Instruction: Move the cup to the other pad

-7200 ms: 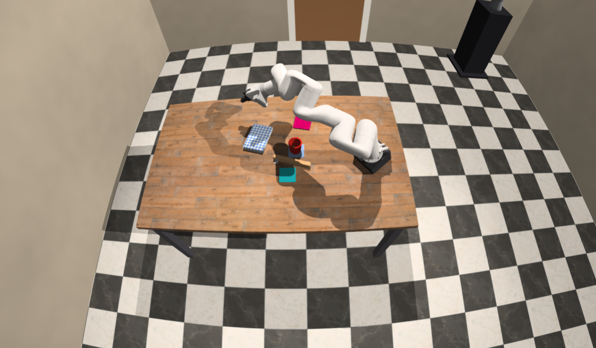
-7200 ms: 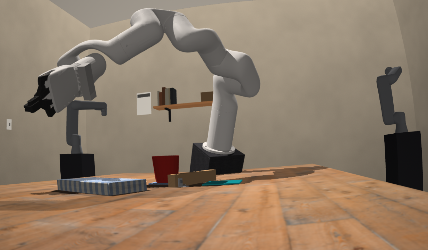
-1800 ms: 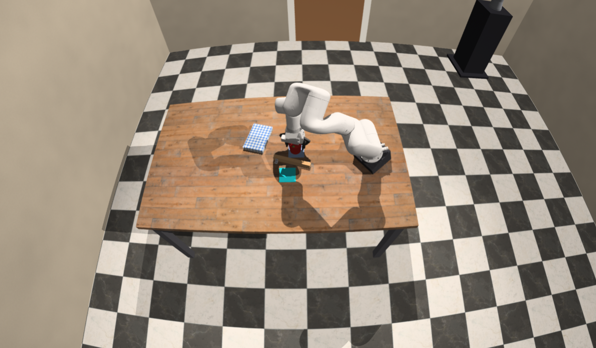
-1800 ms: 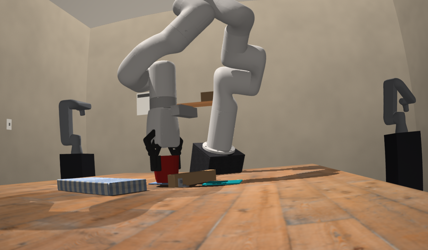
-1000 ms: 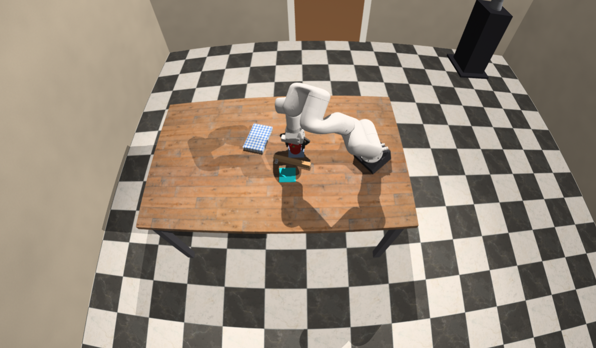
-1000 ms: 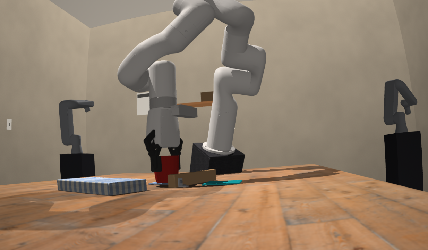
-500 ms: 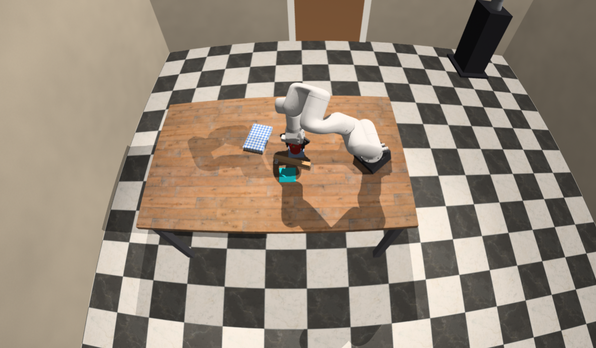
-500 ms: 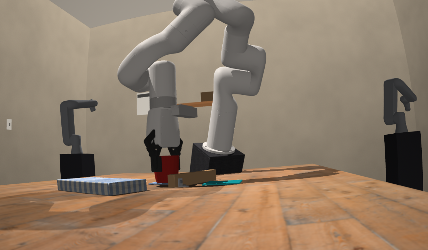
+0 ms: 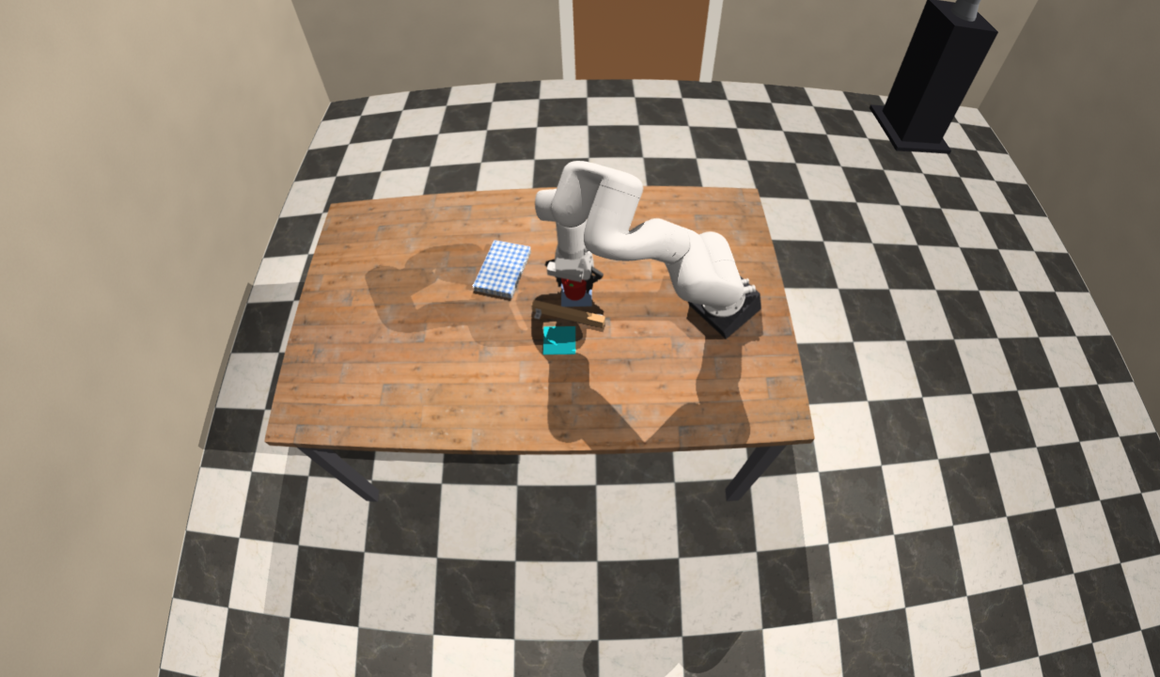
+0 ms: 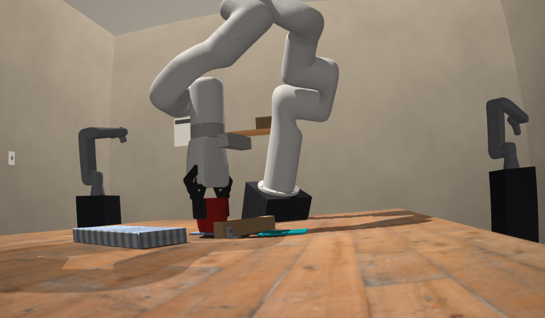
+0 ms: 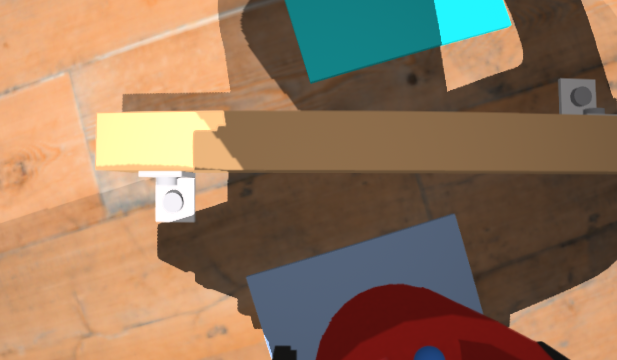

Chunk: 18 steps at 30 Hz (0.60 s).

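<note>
The red cup (image 10: 212, 215) stands upright on the grey-blue pad (image 11: 368, 270), on the robot's side of the wooden rail (image 10: 244, 226). In the wrist view the cup (image 11: 428, 325) fills the bottom edge and a blue marble (image 11: 428, 354) shows inside it. The cyan pad (image 11: 388, 30) lies flat on the far side of the rail (image 11: 363, 141); it also shows in the overhead view (image 9: 559, 339). My gripper (image 10: 211, 205) points straight down with its black fingers lowered on either side of the cup's upper part. It is open, and the fingers do not clamp the cup.
A flat blue-checked box (image 10: 130, 236) lies left of the cup. The rail is fixed by small grey brackets (image 11: 174, 200) at its ends. The arm's black base (image 10: 276, 205) stands behind the rail.
</note>
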Tool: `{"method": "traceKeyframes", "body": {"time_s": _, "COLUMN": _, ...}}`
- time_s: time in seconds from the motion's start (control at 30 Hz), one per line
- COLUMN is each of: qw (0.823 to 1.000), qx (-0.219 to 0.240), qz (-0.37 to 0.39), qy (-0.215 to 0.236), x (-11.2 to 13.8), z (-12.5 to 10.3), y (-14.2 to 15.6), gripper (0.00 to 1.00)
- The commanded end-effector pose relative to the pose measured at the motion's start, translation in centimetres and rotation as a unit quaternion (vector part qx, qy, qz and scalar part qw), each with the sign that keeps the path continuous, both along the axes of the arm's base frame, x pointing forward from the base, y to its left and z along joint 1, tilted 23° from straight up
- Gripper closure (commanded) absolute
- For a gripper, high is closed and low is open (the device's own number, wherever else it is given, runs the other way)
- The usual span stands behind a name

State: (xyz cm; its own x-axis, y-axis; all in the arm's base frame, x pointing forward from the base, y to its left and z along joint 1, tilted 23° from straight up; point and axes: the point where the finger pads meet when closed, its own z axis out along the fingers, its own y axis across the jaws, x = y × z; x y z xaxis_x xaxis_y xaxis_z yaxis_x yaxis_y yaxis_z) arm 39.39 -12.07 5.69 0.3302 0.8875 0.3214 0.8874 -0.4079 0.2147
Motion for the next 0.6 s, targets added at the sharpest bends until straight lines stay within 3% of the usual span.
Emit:
{"method": "traceKeyframes", "body": {"time_s": 0.0, "qw": 1.0, "qx": -0.001, "qz": -0.001, "qy": -0.001, "x": 0.04, "z": 0.11, "y": -0.11, "gripper": 0.12}}
{"method": "traceKeyframes", "body": {"time_s": 0.57, "qw": 1.0, "qx": -0.001, "qz": -0.001, "qy": -0.001, "x": 0.04, "z": 0.11, "y": -0.11, "gripper": 0.15}}
